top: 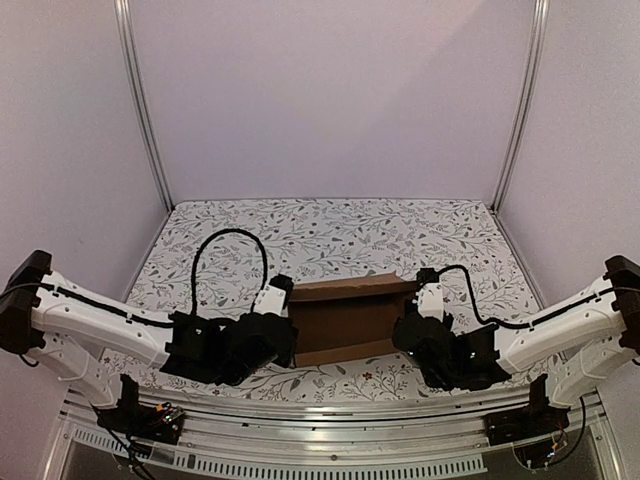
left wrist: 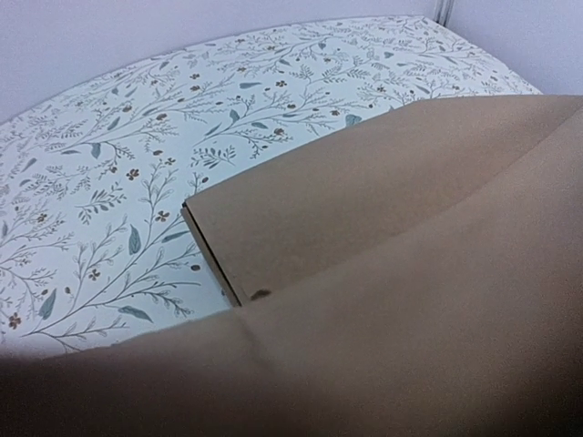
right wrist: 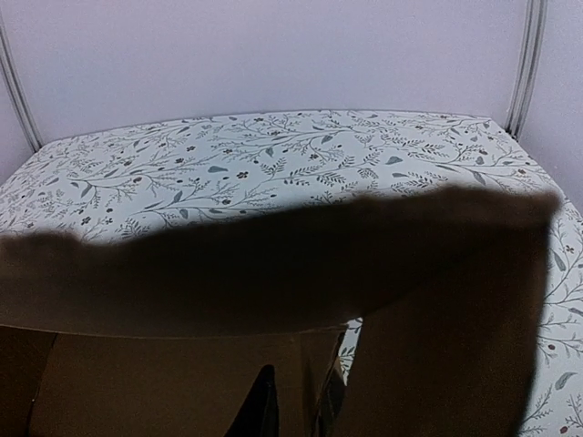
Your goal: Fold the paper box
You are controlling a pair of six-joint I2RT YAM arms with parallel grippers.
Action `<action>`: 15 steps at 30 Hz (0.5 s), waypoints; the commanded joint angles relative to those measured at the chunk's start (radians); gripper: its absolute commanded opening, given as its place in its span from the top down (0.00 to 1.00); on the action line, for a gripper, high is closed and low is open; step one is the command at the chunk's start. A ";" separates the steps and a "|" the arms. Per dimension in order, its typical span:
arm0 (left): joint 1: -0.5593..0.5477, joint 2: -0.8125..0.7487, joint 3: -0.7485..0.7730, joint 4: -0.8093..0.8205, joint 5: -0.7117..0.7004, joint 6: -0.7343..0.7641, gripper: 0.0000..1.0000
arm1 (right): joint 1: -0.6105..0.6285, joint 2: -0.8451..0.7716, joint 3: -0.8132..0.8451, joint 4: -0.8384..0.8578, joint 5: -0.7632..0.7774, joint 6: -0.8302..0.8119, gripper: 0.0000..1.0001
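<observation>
Seen from above: paper box (top: 345,318) of plain brown cardboard on the floral-patterned table (top: 330,225), toward 6 o'clock of the surface, midway between the 2 arms. Partly folded, with a long panel (top: 350,288) along the 12 o'clock side tilted up and lit brighter than the darker base below.

At the 9 o'clock edge of the box, left gripper (top: 288,330), touching the cardboard or just beside; cannot tell which from overhead. Fingertips hidden in the left wrist view behind a broad brown flap (left wrist: 364,373), close, blurred, and filling everything toward 6 o'clock. Closed all the way, jaws together. No telling whether a layer of cardboard sits pinched between them. Past that flap, toward 12 o'clock in the same view, another stretch of the paper box (left wrist: 364,200) with a corrugated edge at 9 o'clock and a small dark mark beside the fold. Then bare floral cloth out to the back wall.

At the 3 o'clock edge of the box, right gripper (top: 408,325), set close against the side. In the right wrist view, shadowed cardboard of the paper box (right wrist: 273,264) stretched across from 9 o'clock to 3 o'clock. Under that, at 6 o'clock, 2 dark fingers (right wrist: 264,408) standing a narrow gap apart, brown cardboard showing between and behind. Slightly parted, with nothing plainly clamped.
</observation>
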 commanded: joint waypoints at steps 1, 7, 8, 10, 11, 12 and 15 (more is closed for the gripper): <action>-0.027 0.066 0.032 -0.122 0.081 -0.075 1.00 | 0.031 -0.060 -0.013 -0.028 -0.063 0.034 0.80; -0.028 0.102 0.067 -0.172 0.054 -0.142 1.00 | 0.033 -0.138 -0.032 -0.130 -0.070 0.076 0.64; -0.030 0.109 0.073 -0.181 0.048 -0.150 1.00 | 0.034 -0.158 -0.035 -0.153 -0.070 0.091 0.62; -0.030 0.121 0.085 -0.203 0.033 -0.167 1.00 | 0.032 -0.188 -0.041 -0.201 -0.073 0.111 0.60; -0.030 0.128 0.092 -0.211 0.025 -0.173 1.00 | 0.033 -0.211 -0.042 -0.227 -0.077 0.119 0.59; -0.031 0.135 0.101 -0.218 0.022 -0.177 1.00 | 0.033 -0.224 -0.040 -0.259 -0.084 0.122 0.58; -0.031 0.160 0.127 -0.237 0.011 -0.189 1.00 | 0.034 -0.276 -0.037 -0.340 -0.100 0.143 0.53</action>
